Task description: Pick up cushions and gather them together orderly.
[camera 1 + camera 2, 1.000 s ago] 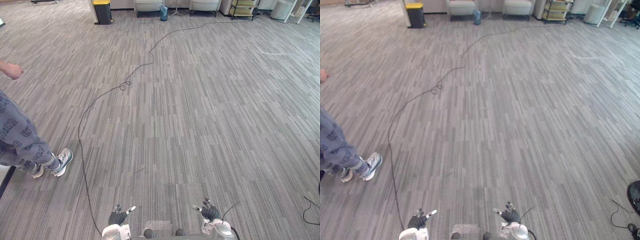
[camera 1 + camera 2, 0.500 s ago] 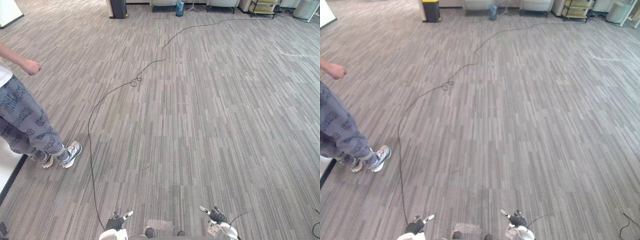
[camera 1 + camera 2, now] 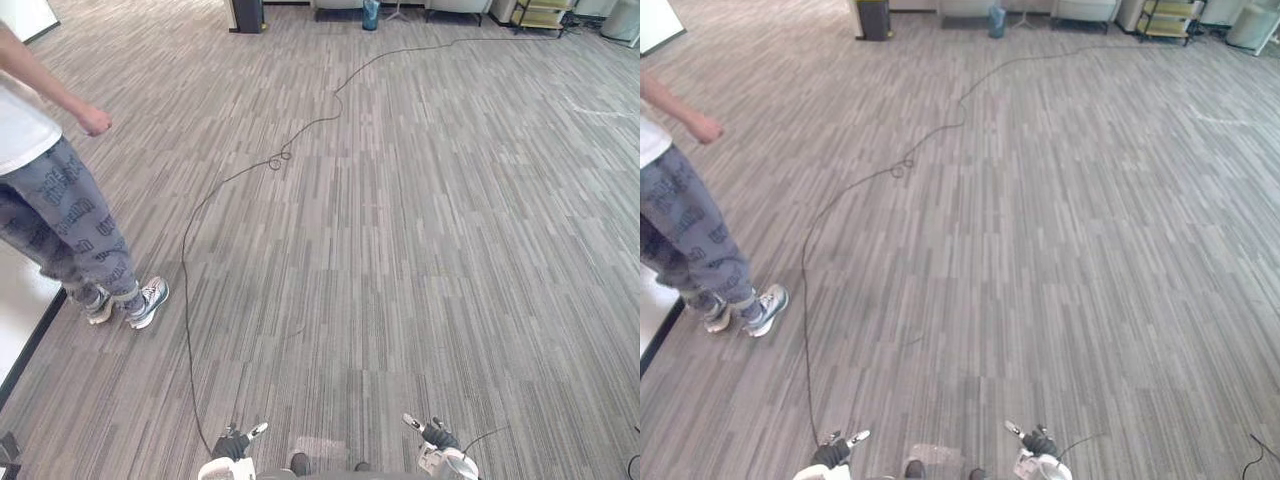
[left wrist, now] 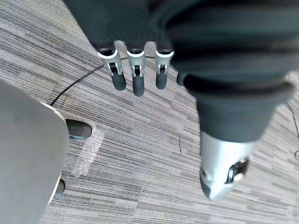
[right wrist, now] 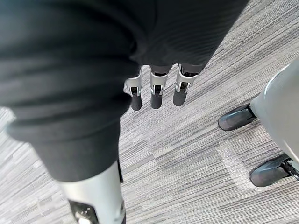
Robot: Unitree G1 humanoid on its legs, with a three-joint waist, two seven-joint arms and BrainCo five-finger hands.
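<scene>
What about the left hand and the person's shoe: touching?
Apart. Left eye view: carpet with a black cable across it separates the left hand from the person's shoe.

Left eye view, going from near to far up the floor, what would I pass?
Left robot hand and right robot hand, level at the near edge → person's sneakers → person's hand → dark bin and blue bin along the far edge.

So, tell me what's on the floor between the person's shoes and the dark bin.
A black cable on the carpet, seen in both eye views.
</scene>
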